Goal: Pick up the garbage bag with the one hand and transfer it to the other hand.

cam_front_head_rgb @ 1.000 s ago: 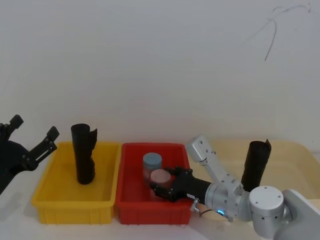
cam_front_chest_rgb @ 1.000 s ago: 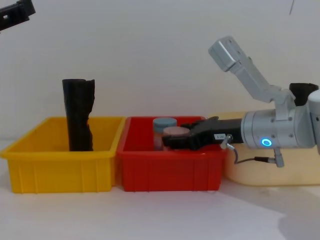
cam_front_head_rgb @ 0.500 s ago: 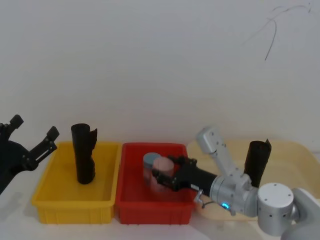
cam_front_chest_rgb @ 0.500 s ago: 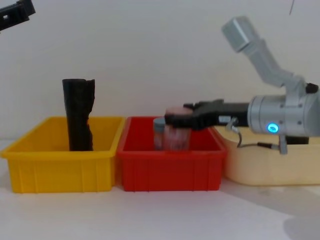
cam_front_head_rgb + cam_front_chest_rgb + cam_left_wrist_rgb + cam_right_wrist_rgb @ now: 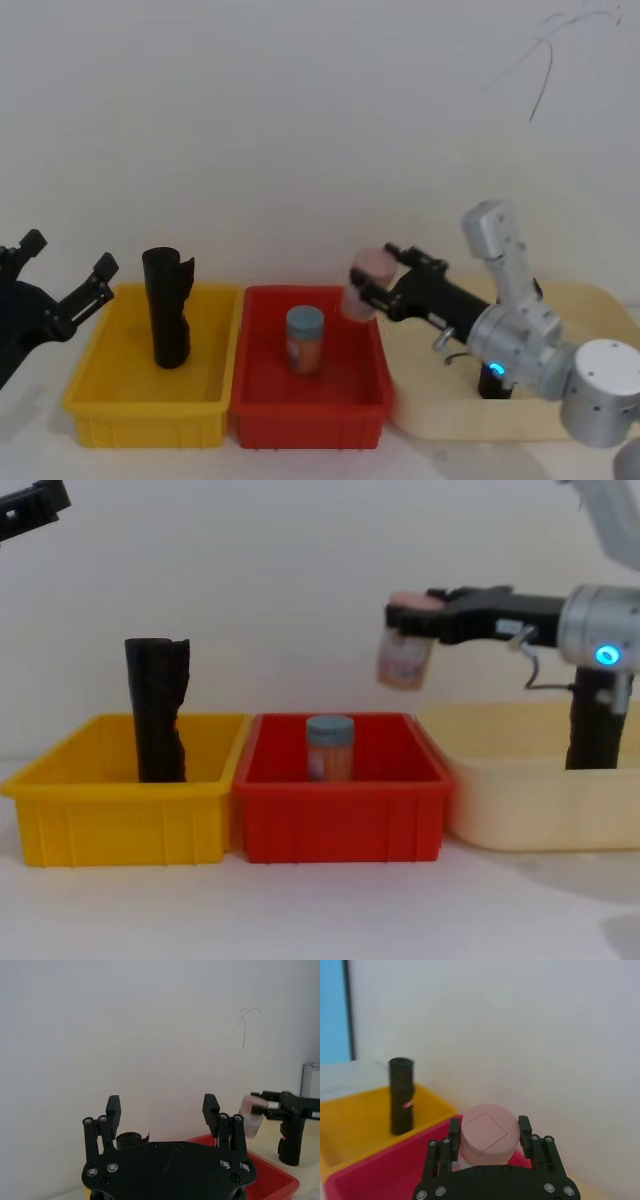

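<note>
While the right gripper, clamped on a pink-lidded jar, hangs raised over the red bin, a blue-lidded jar stands below it; the garbage bag stands upright behind its arm in the cream tray; the left gripper, fingers spread apart, hovers beside the yellow bin.
</note>
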